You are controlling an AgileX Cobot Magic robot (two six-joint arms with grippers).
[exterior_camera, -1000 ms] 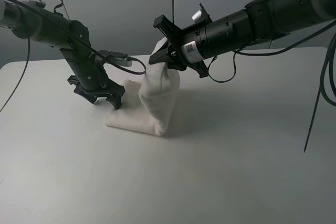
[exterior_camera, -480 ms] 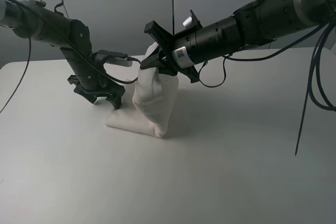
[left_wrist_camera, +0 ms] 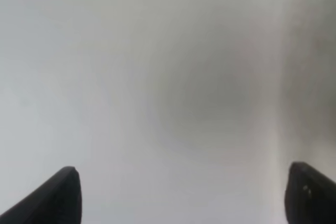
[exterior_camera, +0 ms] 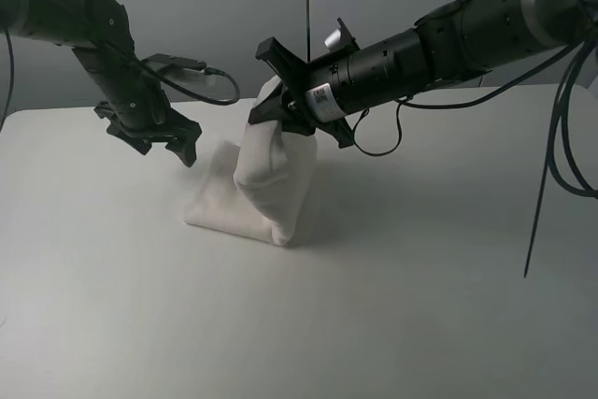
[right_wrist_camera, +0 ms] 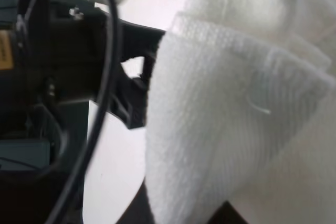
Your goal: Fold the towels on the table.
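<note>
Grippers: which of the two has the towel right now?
The right gripper: it is shut on the towel, holding one end lifted off the table. The left gripper hangs open, clear of the cloth, with nothing between its fingers.

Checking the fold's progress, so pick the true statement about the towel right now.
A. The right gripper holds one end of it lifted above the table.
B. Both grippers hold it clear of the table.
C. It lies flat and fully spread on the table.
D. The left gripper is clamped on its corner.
A: the right gripper is shut on the towel, lifting its top end while the lower part rests on the table; the left gripper hangs open, off the cloth.
</note>
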